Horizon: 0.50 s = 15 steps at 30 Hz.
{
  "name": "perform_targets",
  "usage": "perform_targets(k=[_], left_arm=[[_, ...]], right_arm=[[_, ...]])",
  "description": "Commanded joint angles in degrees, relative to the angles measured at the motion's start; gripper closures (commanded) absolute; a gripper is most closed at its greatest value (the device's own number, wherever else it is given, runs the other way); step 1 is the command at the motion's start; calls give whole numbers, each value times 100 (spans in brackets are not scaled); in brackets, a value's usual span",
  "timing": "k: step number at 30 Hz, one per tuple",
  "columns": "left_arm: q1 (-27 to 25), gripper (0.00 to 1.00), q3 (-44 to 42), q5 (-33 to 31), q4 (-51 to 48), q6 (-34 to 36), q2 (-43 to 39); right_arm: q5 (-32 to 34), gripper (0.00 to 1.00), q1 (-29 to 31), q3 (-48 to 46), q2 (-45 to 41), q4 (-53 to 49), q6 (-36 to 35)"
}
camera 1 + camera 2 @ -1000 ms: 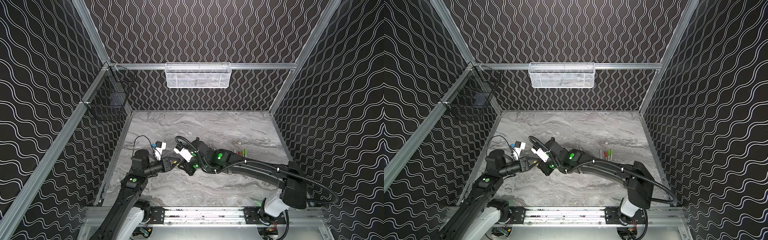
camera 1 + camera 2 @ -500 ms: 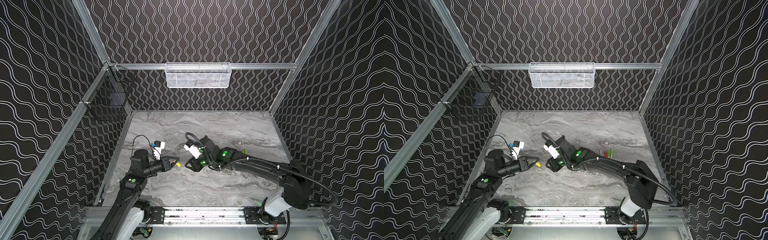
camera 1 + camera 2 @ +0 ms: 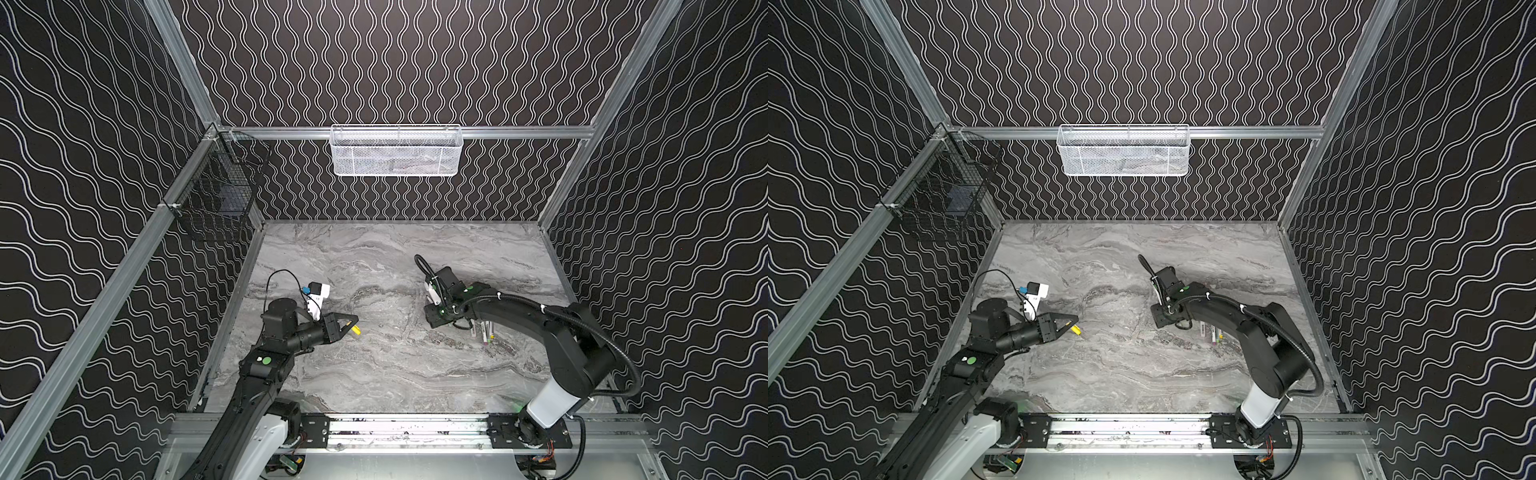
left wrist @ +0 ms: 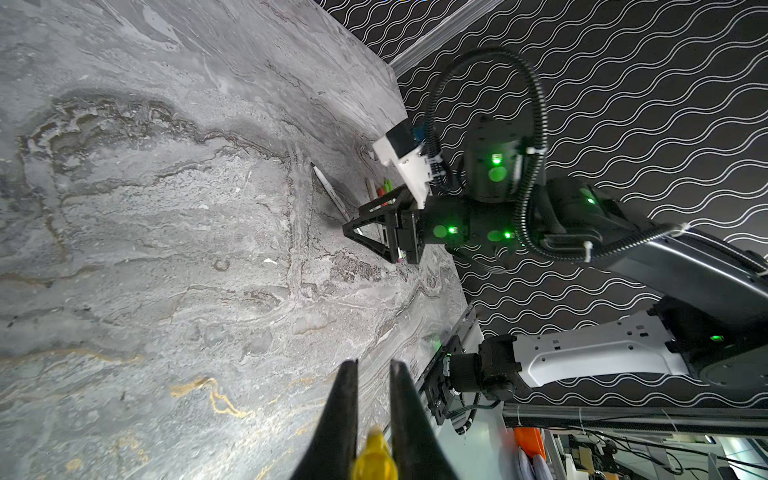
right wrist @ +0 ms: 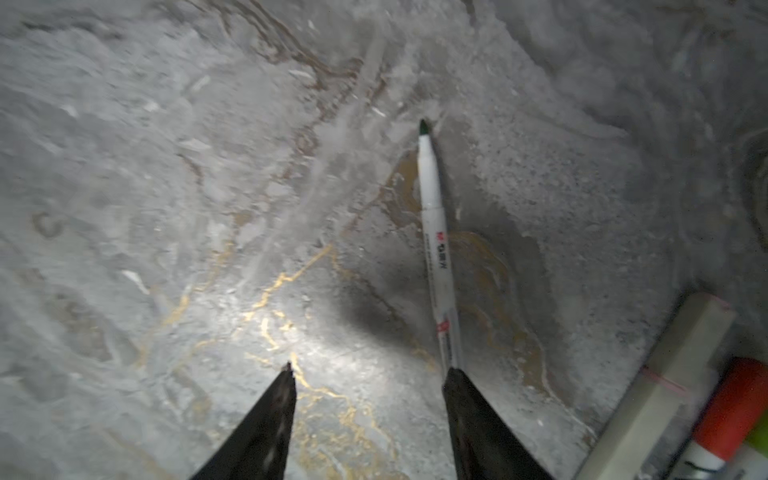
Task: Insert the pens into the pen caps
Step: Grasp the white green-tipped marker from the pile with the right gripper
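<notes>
Two worries: my left fingers (image 4: 347, 388) clamp the yellow cap (image 4: 374, 453); my right fingers (image 5: 280, 401) stand apart, off-centre over a green-tipped pen (image 5: 434, 232). Closing could roll it away, and the colours mismatch.

The left claw (image 3: 353, 325) sits well above the grey marbled bench (image 3: 374, 374), pinched on a yellow cap (image 3: 356, 331) that pokes out at its tip. Well apart, the right claw (image 3: 433, 321) points down at the bench. A few pens (image 3: 483, 333) lie side by side near it, partly under the arm. A white mesh basket (image 3: 397, 153) hangs on the back wall, and a black wire basket (image 3: 216, 199) on the left.
</notes>
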Motion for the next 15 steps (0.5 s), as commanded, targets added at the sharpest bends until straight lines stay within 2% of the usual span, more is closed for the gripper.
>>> perform_targets(k=[1,8,15], left_arm=[[4,90,40,-13,17,103,-23],[4,90,57,-6,-19,112,-21],[4,90,52,0,25,112,25]], right_arm=[[322,40,-129,93,180,-10,-218],[25,43,-283,211,550,101,-468],[-414,70,-329,432,908,-91,-756]])
